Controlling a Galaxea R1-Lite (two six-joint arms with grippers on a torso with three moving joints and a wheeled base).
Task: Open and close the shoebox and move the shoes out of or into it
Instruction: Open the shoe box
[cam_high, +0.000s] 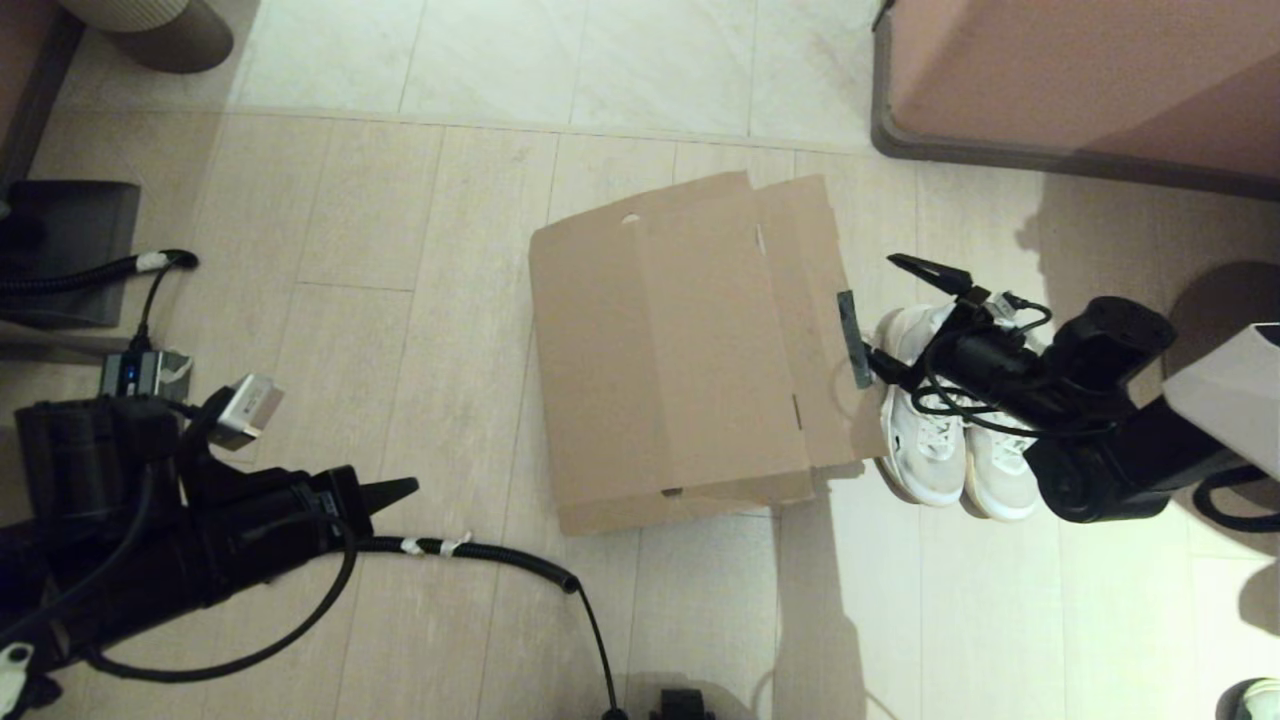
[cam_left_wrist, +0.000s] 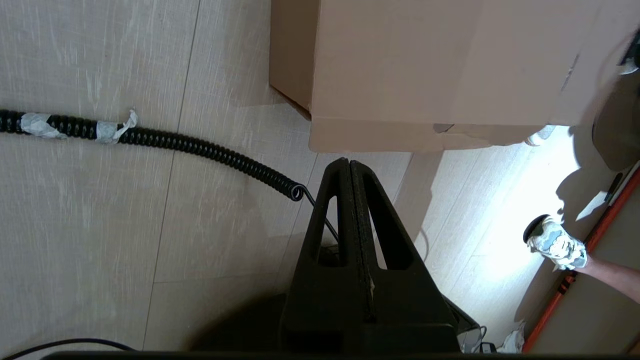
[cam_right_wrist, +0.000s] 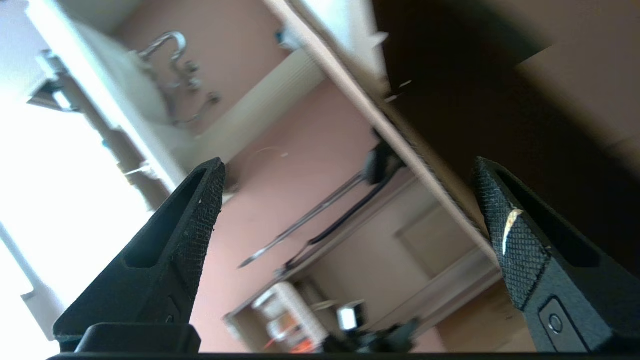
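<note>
The brown shoebox (cam_high: 670, 370) lies on the floor in the middle of the head view, lid down over it. Its front flap with the dark tape strip (cam_high: 853, 338) juts toward the right. My right gripper (cam_high: 897, 318) is open at that flap, one finger above it and one below. In the right wrist view the flap's cardboard edge (cam_right_wrist: 425, 170) runs between the fingers (cam_right_wrist: 505, 235), close to one of them. The white shoes (cam_high: 945, 435) stand side by side on the floor right of the box, partly under my right arm. My left gripper (cam_high: 398, 489) is shut and empty, low at the left; its tips (cam_left_wrist: 348, 162) are well left of the box.
A black coiled cable (cam_high: 480, 550) lies on the floor between my left arm and the box. Pink furniture (cam_high: 1080, 80) fills the back right and a round ribbed base (cam_high: 160, 30) the back left. A person's foot (cam_left_wrist: 557, 245) shows in the left wrist view.
</note>
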